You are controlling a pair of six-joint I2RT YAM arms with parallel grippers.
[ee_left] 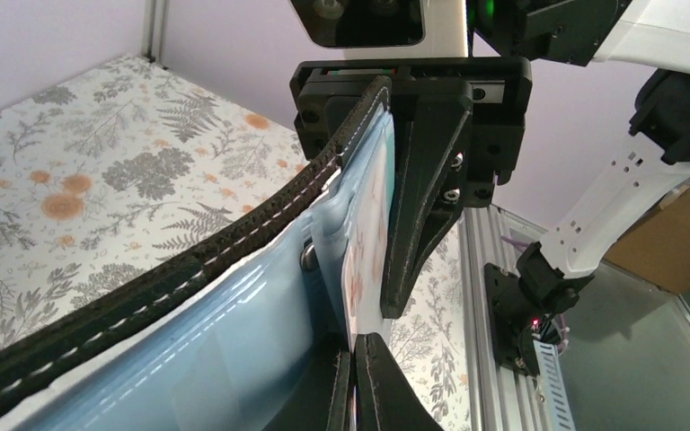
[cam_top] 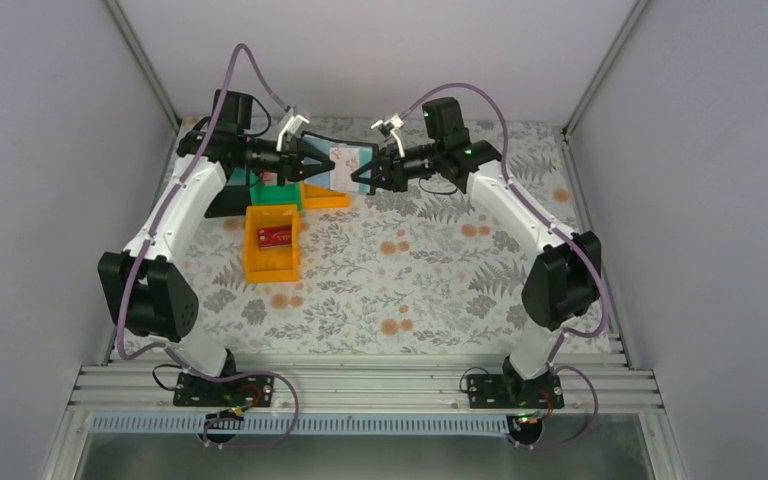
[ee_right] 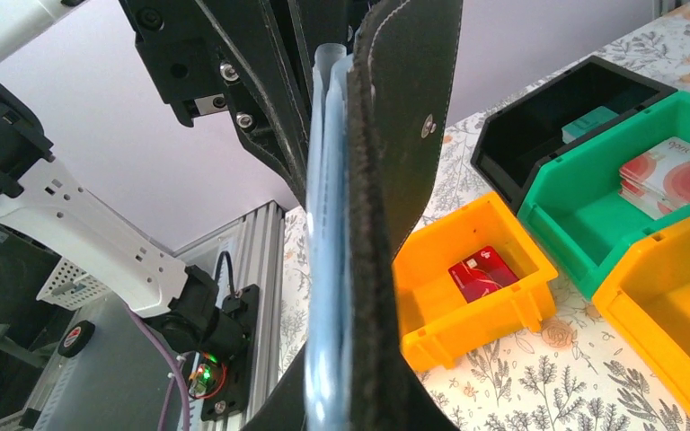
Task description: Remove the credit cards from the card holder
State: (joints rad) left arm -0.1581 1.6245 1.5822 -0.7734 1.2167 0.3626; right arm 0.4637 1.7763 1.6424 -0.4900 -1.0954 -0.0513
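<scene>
Both grippers hold the card holder [cam_top: 343, 160] up in the air at the back middle of the table. My left gripper [cam_top: 310, 160] is shut on the edge of a whitish-with-red credit card [ee_left: 365, 260] that stands in the holder's pale blue pocket [ee_left: 216, 359]. The holder's black stitched edge [ee_left: 198, 260] runs to the left. My right gripper [cam_top: 368, 172] is shut on the holder's other side; its black finger [ee_left: 422, 189] presses on the card side. In the right wrist view the holder [ee_right: 395, 180] fills the middle, clamped in my right gripper [ee_right: 346, 391].
An orange tray [cam_top: 272, 262] holds a red card [ee_right: 482, 271]. Behind it a green tray [ee_right: 593, 233] holds whitish-red cards [ee_right: 674, 175], and a black tray [ee_right: 539, 126] holds a teal card [ee_right: 590, 122]. A second orange tray [ee_right: 674, 305] stands to the right.
</scene>
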